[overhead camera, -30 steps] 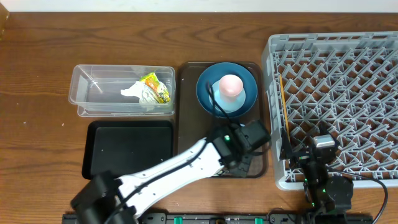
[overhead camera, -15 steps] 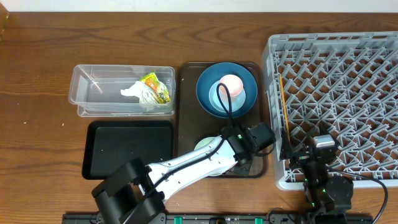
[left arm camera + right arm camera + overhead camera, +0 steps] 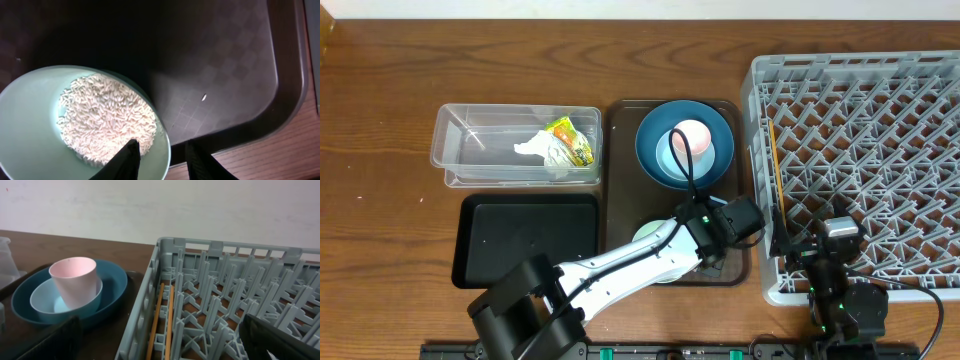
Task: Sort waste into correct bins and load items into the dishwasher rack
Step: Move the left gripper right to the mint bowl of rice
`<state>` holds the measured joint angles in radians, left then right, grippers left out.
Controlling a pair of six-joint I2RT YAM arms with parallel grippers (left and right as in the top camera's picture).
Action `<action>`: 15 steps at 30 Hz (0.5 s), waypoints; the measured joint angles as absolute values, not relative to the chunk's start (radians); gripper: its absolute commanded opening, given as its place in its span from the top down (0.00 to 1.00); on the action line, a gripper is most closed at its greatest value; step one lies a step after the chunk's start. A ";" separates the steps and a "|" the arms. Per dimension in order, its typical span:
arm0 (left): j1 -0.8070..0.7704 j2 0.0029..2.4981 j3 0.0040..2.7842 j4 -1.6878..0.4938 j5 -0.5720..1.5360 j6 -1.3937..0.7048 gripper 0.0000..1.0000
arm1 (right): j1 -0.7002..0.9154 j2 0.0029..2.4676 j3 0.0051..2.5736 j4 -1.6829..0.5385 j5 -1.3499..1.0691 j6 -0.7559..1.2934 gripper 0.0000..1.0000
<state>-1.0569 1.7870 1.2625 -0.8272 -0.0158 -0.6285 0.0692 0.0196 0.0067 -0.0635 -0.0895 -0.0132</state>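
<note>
On the brown tray point(image 3: 225, 75), the left gripper point(image 3: 161, 145) has eased slightly apart astride the rim of the rice-filled mint-green bowl point(image 3: 30, 125); the right gripper point(image 3: 160, 322) stays wide at the dishwasher rack's point(image 3: 225, 270) corner.

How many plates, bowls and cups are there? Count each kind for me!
Plates: 1, the dark-blue plate
Bowls: 2, the light-blue bowl and the mint-green bowl
Cups: 1, the pink cup
Total: 4
</note>
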 measured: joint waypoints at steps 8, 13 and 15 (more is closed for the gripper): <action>-1.057 1.787 1.262 -0.809 -0.025 -0.628 0.66 | 0.069 0.020 0.007 -0.064 -0.089 -0.013 0.01; -1.057 1.787 1.253 -0.783 -0.027 -0.628 0.67 | 0.069 0.020 0.007 -0.064 -0.089 -0.013 0.01; -1.057 1.787 1.242 -0.765 -0.027 -0.628 0.67 | 0.069 0.020 0.007 -0.064 -0.089 -0.013 0.01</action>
<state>-1.0569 1.7870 1.2415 -0.7654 -0.0269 -0.6285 0.0692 0.0196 0.0067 -0.0635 -0.0895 -0.0132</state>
